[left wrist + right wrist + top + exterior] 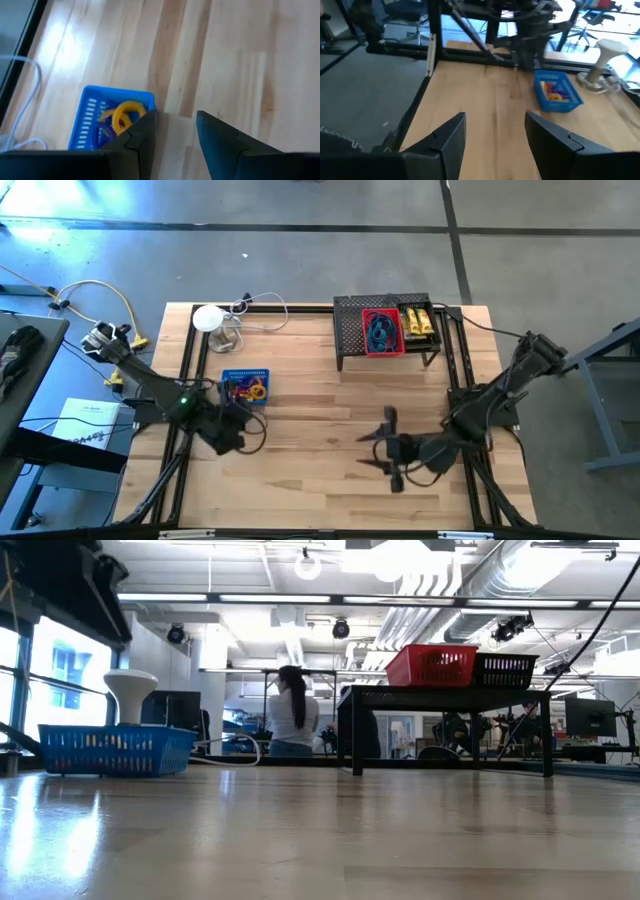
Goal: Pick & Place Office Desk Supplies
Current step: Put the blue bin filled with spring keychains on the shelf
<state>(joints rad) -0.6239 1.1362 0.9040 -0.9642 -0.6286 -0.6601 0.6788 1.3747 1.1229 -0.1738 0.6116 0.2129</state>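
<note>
A small blue basket (245, 387) (115, 750) (87, 120) (559, 95) stands on the table's left half and holds orange rings (125, 114) and purple ones. On the black mesh shelf (350, 330) (445, 695), a red basket (382, 332) (430, 665) holds blue loops, and a black tray (420, 322) holds yellow tubes. My left gripper (238, 420) (175, 117) hovers open just on the near side of the blue basket. My right gripper (375, 448) (495, 117) is open over the table's middle and points toward the left edge. Both are empty.
A white round device (208, 318) (130, 690) with its cable (262, 315) stands at the far left, behind the blue basket. Black frame rails (190, 380) run along both sides of the table. Bare wood (320, 420) lies between the two grippers. A person (292, 710) stands in the room beyond.
</note>
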